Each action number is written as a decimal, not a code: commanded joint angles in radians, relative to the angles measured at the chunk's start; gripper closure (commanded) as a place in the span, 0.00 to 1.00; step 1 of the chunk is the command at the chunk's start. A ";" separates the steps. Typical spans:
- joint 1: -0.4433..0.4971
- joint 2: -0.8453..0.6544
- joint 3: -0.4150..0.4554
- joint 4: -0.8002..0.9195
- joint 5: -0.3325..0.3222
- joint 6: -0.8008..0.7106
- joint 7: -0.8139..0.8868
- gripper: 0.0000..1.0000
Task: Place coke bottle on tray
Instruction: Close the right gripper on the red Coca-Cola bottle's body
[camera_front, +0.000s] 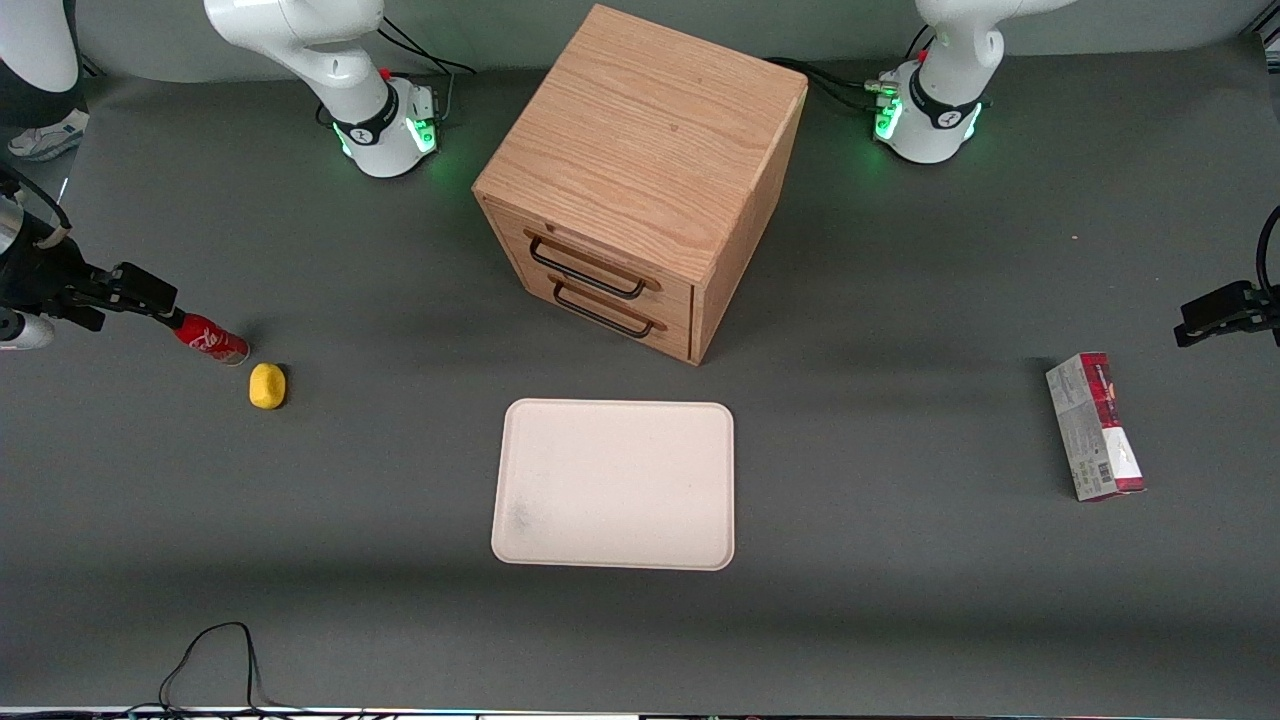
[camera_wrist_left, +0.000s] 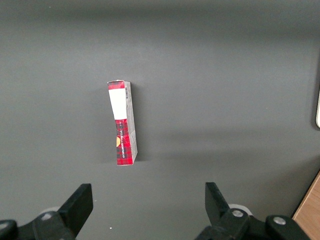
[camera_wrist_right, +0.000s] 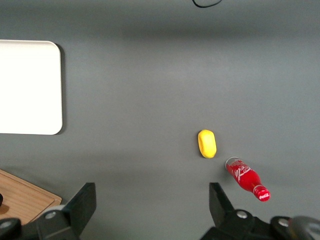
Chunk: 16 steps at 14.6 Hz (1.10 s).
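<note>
Front view, with twelve o'clock taken as pointing away from the camera: the working arm's black two-finger gripper (camera_front: 148, 296) is seen at the working arm's end of the dark grey table (camera_front: 900, 300). Its fingers (camera_wrist_right: 82, 205) are shown spread wide apart in the right wrist view, and nothing is held between them. The small slim red coke bottle with white script lettering (camera_front: 210, 340) is laid on its side on the table, just at the four o'clock side of the gripper. Its red cap is pointed toward the gripper and its base toward a small yellow lemon-like lump (camera_front: 267, 386), which is placed just beside that base at about four o'clock. In the wrist view the bottle (camera_wrist_right: 247, 179) is found outside the gap of the fingers, close to one of them, with the lump (camera_wrist_right: 207, 143) next to it.

A light oak wooden cabinet with two black-handled drawers (camera_front: 640, 170) is set at mid-table. The flat cream-white rectangular tray with rounded corners (camera_front: 613, 485) is laid at six o'clock from it, nearer the camera and well apart from the bottle; nothing is carried on it. A red-and-grey rectangular carton (camera_front: 1093, 425) is laid flat toward the parked arm's end, at about three o'clock from the tray.
</note>
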 joint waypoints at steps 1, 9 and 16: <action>-0.013 0.014 0.011 0.036 -0.020 -0.029 0.014 0.00; -0.010 -0.141 -0.284 -0.405 -0.060 0.188 -0.300 0.00; -0.012 -0.124 -0.467 -0.718 -0.060 0.638 -0.499 0.00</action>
